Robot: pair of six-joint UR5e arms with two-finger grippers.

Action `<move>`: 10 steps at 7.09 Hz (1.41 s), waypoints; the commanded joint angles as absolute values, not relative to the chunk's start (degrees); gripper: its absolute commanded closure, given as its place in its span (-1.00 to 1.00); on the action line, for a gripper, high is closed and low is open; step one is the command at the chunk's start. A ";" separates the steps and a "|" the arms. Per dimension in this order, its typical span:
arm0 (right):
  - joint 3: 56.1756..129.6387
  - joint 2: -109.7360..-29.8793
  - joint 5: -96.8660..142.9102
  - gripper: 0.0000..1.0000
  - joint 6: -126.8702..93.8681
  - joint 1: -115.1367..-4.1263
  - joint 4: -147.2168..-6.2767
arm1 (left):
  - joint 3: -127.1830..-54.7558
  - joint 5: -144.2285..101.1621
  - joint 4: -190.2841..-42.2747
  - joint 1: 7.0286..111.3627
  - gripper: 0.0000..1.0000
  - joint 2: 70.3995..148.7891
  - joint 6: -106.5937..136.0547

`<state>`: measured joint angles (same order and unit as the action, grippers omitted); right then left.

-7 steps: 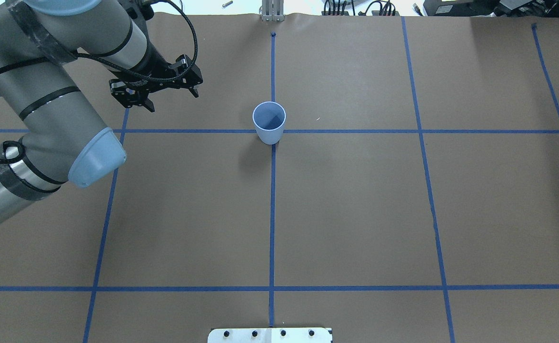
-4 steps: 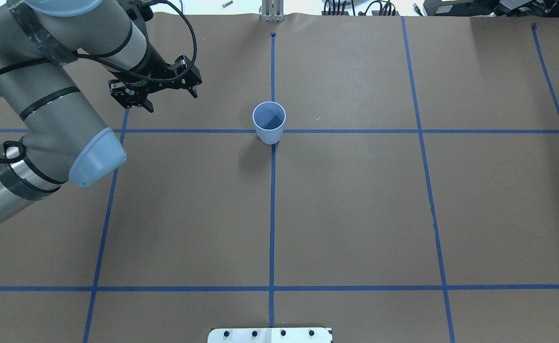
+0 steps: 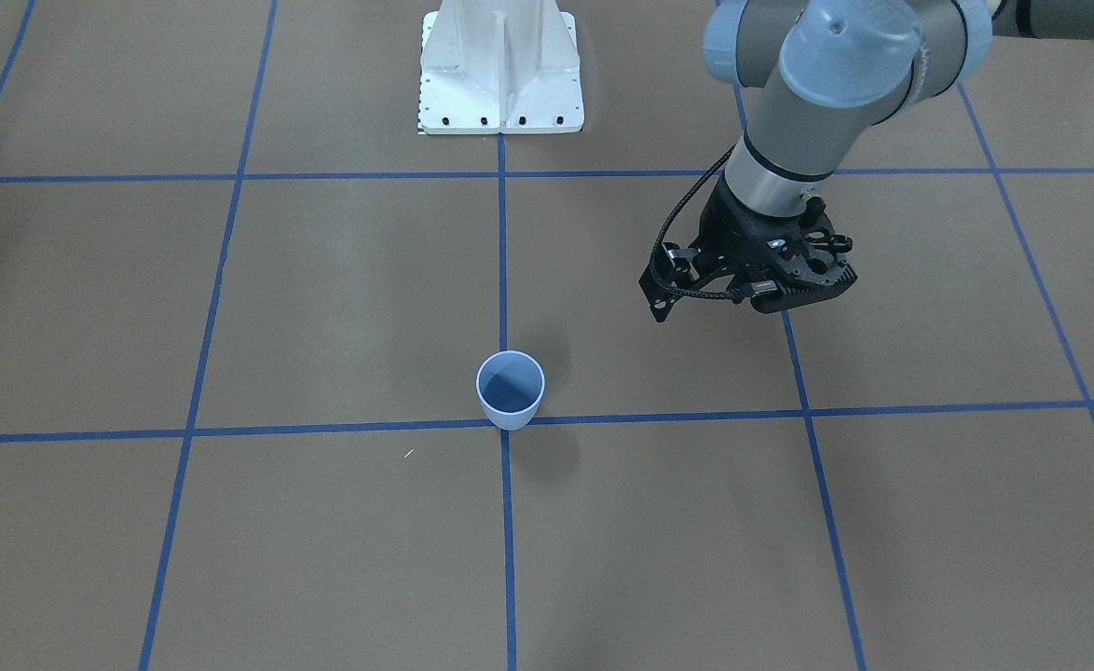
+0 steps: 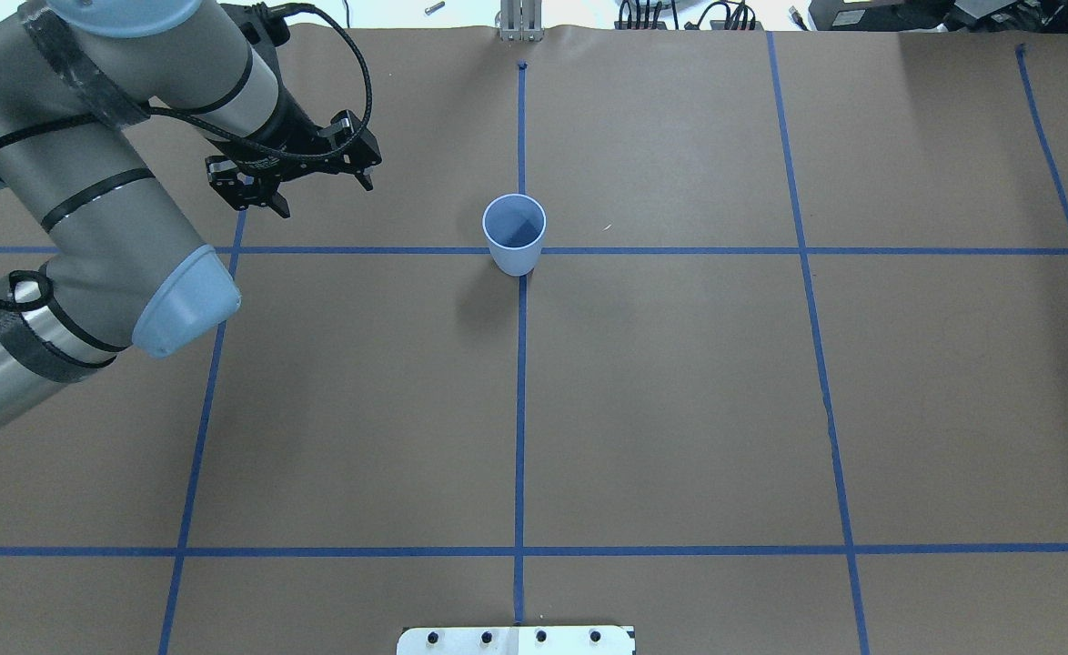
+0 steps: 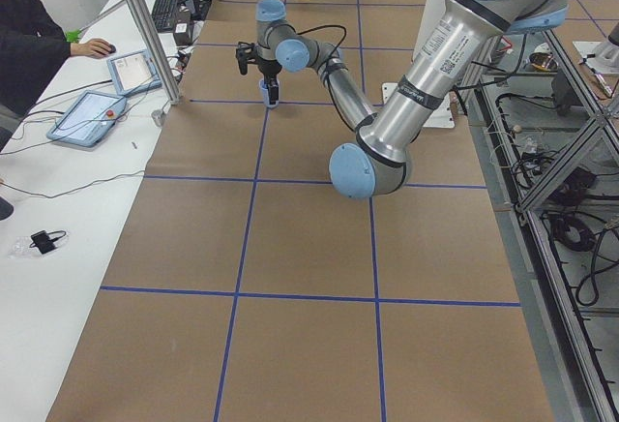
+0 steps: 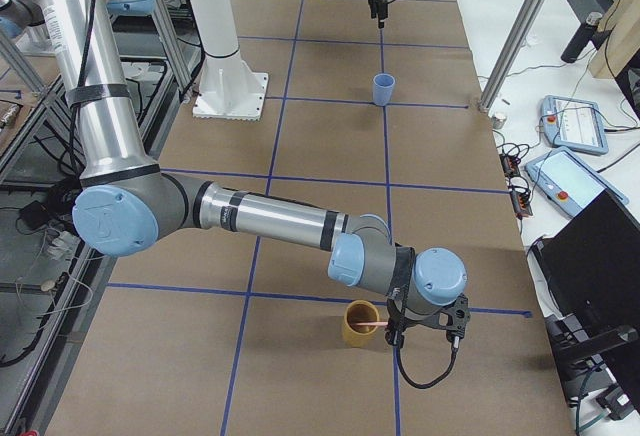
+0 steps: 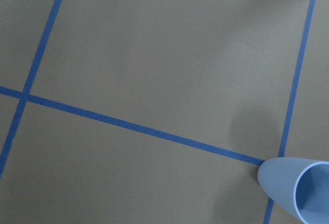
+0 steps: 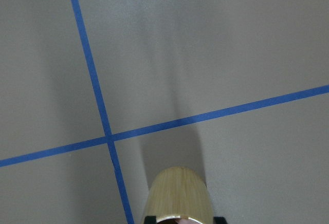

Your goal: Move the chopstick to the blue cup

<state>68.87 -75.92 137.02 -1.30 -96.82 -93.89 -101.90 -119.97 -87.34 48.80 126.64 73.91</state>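
The blue cup [image 4: 514,233] stands upright where two tape lines cross; it also shows in the front view [image 3: 510,390], the right side view [image 6: 383,88] and the left wrist view [image 7: 294,189]. My left gripper [image 4: 320,186] hangs above the table to the cup's left, open and empty. A pink chopstick [image 6: 373,326] leans in a bamboo cup [image 6: 360,326] at the table's right end. My right gripper [image 6: 428,324] is right beside that cup. In the right wrist view its fingertips [image 8: 149,219] stand apart on either side of the bamboo cup's rim [image 8: 180,198].
Brown paper with blue tape lines [image 4: 520,409] covers the table. The white arm base [image 3: 500,70] stands at the robot's edge. A metal post [image 6: 520,26], tablets [image 6: 570,121] and an operator [image 5: 29,35] are at the far side.
My left gripper has drifted slightly left, away from the blue cup. The cup has not moved.
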 commanded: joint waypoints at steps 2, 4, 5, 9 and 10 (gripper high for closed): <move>68.73 -75.76 136.67 0.02 -1.32 -96.50 -93.78 | -102.39 -120.06 -87.28 48.87 -0.96 126.47 73.92; 68.64 -75.50 135.80 0.00 -1.32 -95.98 -93.78 | -102.92 -120.15 -87.01 48.87 -0.96 126.56 74.00; 68.64 -74.98 135.44 -0.01 -1.32 -95.89 -93.78 | -102.92 -120.15 -87.01 48.87 -0.96 126.56 74.09; 68.64 -75.41 135.35 0.02 -1.23 -95.89 -93.69 | -102.92 -119.97 -87.10 48.78 -0.96 126.47 74.18; 68.64 -75.50 135.35 0.16 -1.23 -95.89 -93.69 | -102.92 -119.97 -87.01 48.78 -0.96 126.47 74.18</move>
<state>68.64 -75.36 135.33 -1.24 -95.87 -93.69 -102.87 -119.99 -87.08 48.78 126.48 74.18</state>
